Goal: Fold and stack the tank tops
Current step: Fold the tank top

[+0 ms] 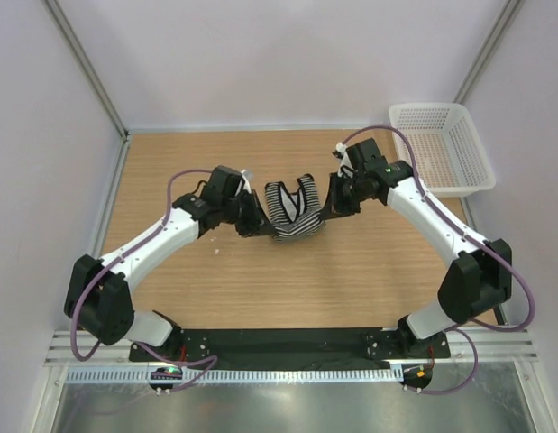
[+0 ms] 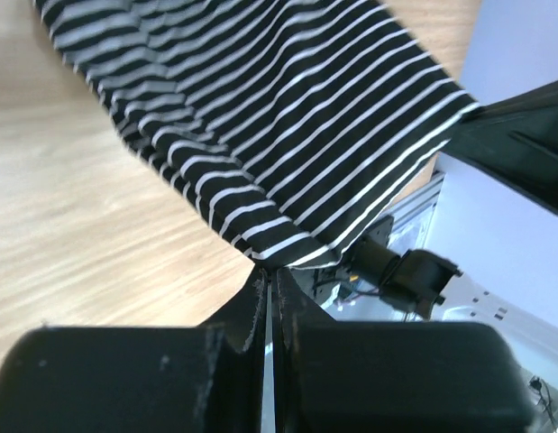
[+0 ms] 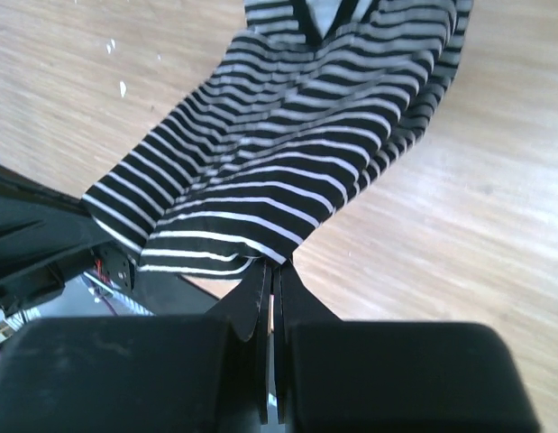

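Pale walls close in a wooden counter (image 1: 288, 289), and a white mesh basket (image 1: 468, 185) sits at its far right corner. Both arms rise from their bases at the near edge, bend at the elbow out toward the sides, then reach inward and away so that the wrists face each other over the middle of the counter. The left tool (image 1: 258, 221) points right and the right tool (image 1: 326, 209) points left, with the striped tank top (image 1: 292, 209) slung between them. In the left wrist view the fingers (image 2: 253, 316) are pressed together with only a thin slit between, pinching an edge of the cloth right at their tips, and the fabric fans up and away from there. The right wrist view shows the same thing on the other side: fingers (image 3: 257, 307) closed tight on a bunched edge, the stripes spreading outward from the grip. The garment sags in soft folds between the two grips, near the counter's centre and well apart from the basket. I cannot tell whether its lowest fold touches the wood. Its black-trimmed V neckline points toward the far wall and the opposite end droops toward the arm bases, so its length runs near to far, while the tools hold it by its left and right sides. A few white flecks (image 1: 215, 248) lie on the wood beside the left arm.
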`<state>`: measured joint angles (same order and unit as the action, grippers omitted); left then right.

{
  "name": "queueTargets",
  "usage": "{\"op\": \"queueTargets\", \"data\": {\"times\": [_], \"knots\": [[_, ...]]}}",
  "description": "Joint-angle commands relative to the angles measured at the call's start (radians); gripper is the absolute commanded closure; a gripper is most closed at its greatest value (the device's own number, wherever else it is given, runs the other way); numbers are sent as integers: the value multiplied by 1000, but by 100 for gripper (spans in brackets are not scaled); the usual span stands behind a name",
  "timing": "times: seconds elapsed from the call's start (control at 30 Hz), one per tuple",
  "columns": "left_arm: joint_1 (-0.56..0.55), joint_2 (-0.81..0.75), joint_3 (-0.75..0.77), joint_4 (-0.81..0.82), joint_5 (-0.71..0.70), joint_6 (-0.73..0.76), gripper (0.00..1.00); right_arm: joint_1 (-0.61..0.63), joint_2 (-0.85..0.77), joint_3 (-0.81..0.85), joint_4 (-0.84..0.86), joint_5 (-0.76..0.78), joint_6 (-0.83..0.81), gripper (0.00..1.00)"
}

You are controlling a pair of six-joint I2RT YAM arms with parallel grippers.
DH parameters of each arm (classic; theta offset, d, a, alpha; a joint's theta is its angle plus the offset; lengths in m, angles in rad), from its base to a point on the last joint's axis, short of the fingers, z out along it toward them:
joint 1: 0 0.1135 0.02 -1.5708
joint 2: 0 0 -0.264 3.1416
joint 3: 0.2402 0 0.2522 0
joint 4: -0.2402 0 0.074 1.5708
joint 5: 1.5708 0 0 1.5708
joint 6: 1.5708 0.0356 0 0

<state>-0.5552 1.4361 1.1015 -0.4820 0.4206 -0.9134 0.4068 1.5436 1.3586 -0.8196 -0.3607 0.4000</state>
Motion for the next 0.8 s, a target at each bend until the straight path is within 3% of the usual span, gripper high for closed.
{"op": "queueTargets", "data": {"times": [0.0, 0.27, 0.43, 0.6, 0.77], "knots": [[-41, -112, -58, 34, 23, -21, 100, 20, -149, -59, -16, -11, 20, 99], [-231, -327, -213, 33, -111, -139, 100, 108, -416, -242, -52, 39, 111, 99], [-291, -433, -281, 33, -146, -188, 100, 113, -526, -300, -116, 52, 151, 99], [-296, -408, -276, 36, -146, -185, 100, 113, -536, -300, -121, 60, 143, 99], [-275, -320, -220, 65, -129, -166, 99, 110, -436, -225, -130, 111, 102, 99]]}}
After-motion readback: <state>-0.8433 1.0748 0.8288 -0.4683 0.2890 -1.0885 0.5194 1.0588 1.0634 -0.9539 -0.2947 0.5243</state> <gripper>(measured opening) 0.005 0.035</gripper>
